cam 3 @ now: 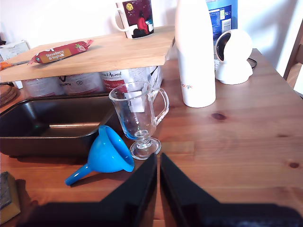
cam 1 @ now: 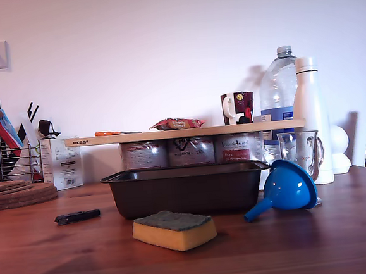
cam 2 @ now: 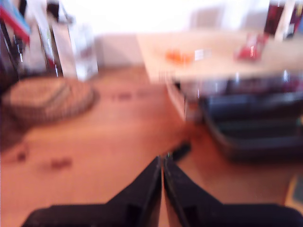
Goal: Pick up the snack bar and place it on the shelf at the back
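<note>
While both arms hung clear of the clutter, the snack bar (cam 1: pixel 177 123) lay flat on the shelf (cam 1: pixel 183 133), a light-wood plank marked IKEA that rested on a row of tins (cam 1: pixel 190 151) behind the dark baking tin (cam 1: pixel 186 189). On the plank the bar sat between an orange-handled tool (cam 1: pixel 110 133) toward the exterior view's left and a dark mug (cam 1: pixel 238 108) toward its right, touching neither.

My first gripper (cam 2: pixel 162 165) was seen closed, its black jaws meeting above bare wooden table (cam 1: pixel 343 238) with nothing held; its blurred view took in a stack of cork mats (cam 2: pixel 47 100) and the shelf's near corner. My second gripper (cam 3: pixel 157 163) was likewise drawn together and empty, poised over the table near a blue funnel (cam 3: pixel 110 152) lying on its side and an upright glass mug (cam 3: pixel 138 116), with a white bottle (cam 3: pixel 195 52) standing beyond them.

A yellow sponge (cam 1: pixel 174 230) with a green top sat in front of the baking tin, and a small black object (cam 1: pixel 77 216) lay on the table toward the exterior view's left. Neither arm showed in the exterior view.
</note>
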